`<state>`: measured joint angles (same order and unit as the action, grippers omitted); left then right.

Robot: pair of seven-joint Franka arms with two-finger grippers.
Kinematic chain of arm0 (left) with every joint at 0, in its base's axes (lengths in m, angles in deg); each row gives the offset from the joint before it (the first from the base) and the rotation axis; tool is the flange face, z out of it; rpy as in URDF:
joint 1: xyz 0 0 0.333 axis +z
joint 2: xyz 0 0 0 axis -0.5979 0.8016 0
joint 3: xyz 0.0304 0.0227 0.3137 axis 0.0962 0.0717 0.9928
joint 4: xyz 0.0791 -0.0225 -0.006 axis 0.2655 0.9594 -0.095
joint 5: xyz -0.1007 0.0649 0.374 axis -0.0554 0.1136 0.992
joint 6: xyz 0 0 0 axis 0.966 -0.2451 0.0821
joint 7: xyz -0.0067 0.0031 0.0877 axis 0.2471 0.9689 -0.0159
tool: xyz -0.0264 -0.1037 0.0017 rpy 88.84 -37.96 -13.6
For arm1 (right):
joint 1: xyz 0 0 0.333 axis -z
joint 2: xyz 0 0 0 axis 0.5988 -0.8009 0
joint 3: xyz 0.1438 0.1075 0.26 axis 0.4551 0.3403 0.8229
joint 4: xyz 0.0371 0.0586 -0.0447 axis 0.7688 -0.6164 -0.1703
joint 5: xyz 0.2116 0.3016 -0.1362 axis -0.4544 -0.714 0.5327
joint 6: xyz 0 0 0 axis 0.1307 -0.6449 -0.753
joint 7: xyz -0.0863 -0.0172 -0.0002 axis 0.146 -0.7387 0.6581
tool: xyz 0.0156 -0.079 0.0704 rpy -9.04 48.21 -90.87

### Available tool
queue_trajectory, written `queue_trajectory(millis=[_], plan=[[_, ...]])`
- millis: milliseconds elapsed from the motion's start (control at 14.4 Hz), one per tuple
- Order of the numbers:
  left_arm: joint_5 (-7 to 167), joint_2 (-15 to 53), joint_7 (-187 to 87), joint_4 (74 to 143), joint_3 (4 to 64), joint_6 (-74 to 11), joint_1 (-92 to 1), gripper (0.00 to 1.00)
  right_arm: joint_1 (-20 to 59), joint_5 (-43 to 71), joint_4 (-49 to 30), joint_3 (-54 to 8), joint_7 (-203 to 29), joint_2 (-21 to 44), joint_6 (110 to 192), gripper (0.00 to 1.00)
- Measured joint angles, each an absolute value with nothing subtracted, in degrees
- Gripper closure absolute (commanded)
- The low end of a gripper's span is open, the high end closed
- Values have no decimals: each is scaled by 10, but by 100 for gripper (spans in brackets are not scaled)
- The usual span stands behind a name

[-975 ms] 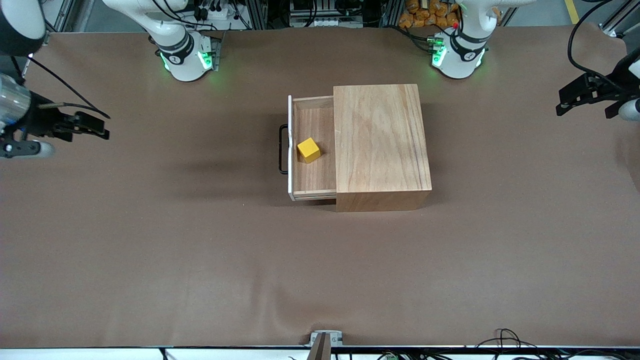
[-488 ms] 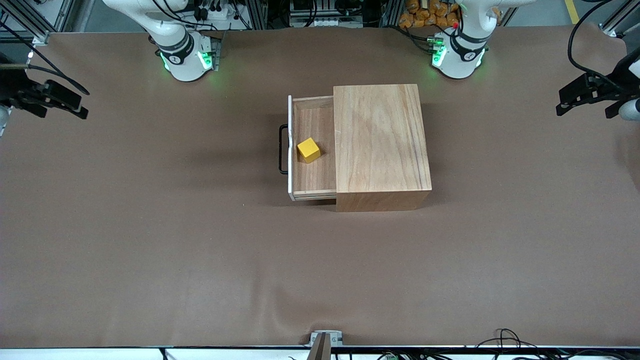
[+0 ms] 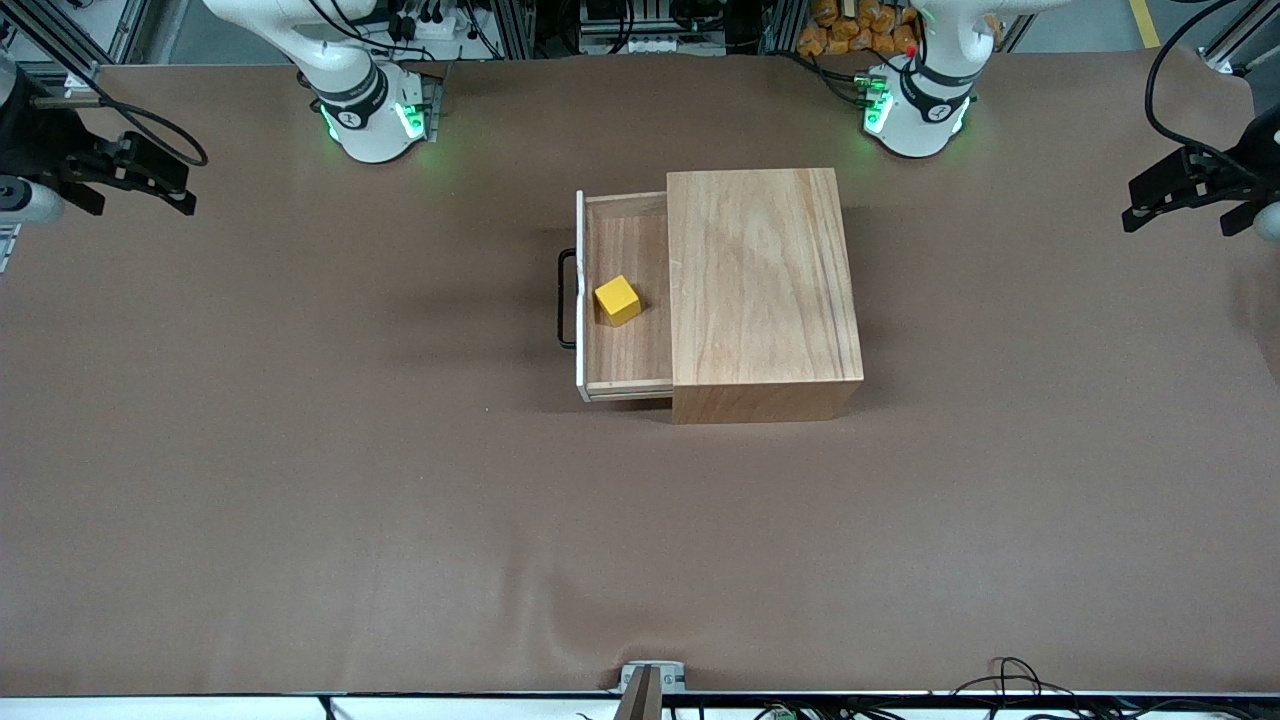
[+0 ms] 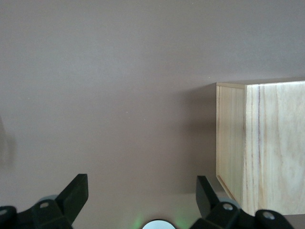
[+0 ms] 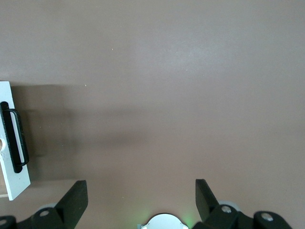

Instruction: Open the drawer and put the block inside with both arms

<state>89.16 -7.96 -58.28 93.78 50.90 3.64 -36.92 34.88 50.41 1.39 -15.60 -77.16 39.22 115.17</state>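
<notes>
I see the drawer (image 3: 628,300) pulled out of the wooden box (image 3: 762,290), and the block (image 3: 617,300) sits inside it, close to the white front panel (image 3: 579,296). The black handle (image 3: 566,298) sticks out toward the right arm's end of the table (image 3: 400,520). So I judge the job looks done, and the step in hand is just parking both arms safely.

My right end effector (image 3: 150,180) hangs over the table's edge at the right arm's end, with its jaws wide apart and holding nothing. My left end effector (image 3: 1190,190) hangs over the table's edge at the left arm's end, also wide and holding nothing.

To do this well, I would keep both arms high and go slow, so no cable drags over the table.

Both end effectors are well apart from the box. There is lots of bare brown table around the box on every side. The spots I would watch are the handle and the open drawer's rim, because a bump there could slide the drawer or shake the block.
</notes>
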Motion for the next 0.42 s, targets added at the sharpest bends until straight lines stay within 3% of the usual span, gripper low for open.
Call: queue_trajectory(millis=[418], plan=[[886,-80,-583,938,509,37,-369,0,355,504,14,-168,-772,392,1152,0]])
